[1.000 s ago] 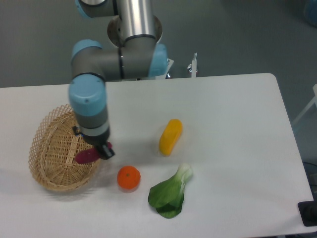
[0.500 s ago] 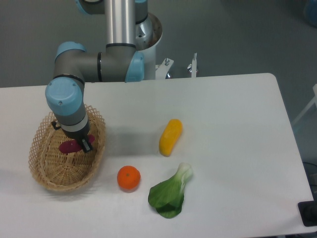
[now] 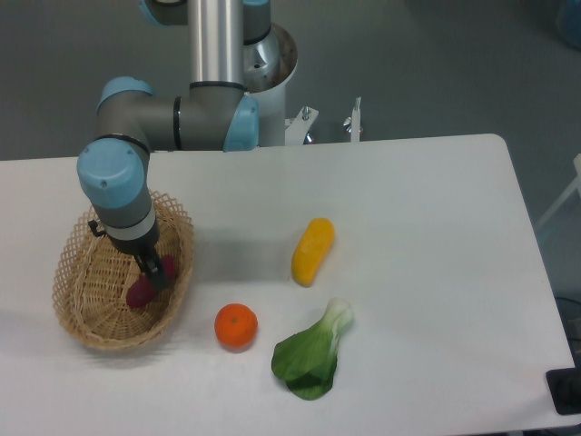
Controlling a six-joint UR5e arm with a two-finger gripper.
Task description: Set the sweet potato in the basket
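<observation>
The magenta-purple sweet potato (image 3: 139,292) lies tilted inside the tan wicker basket (image 3: 77,304), on the right side of its floor, at the table's left. My gripper (image 3: 152,272) reaches down into the basket right over the sweet potato. One dark finger (image 3: 151,271) crosses in front of the tuber, whose two ends show on either side of it. The sweet potato looks to be resting on the basket's weave, no longer carried. The arm's wrist hides the fingers' upper part.
A round orange fruit (image 3: 236,325) sits just right of the basket. A yellow-orange oblong vegetable (image 3: 313,251) lies at mid table. A green bok choy (image 3: 311,356) lies near the front edge. The arm's base (image 3: 245,64) stands behind the table.
The arm carried the sweet potato left from the basket's right rim to over its inside. In the last half second the tuber dropped lower and tilted, while the gripper hardly moved.
</observation>
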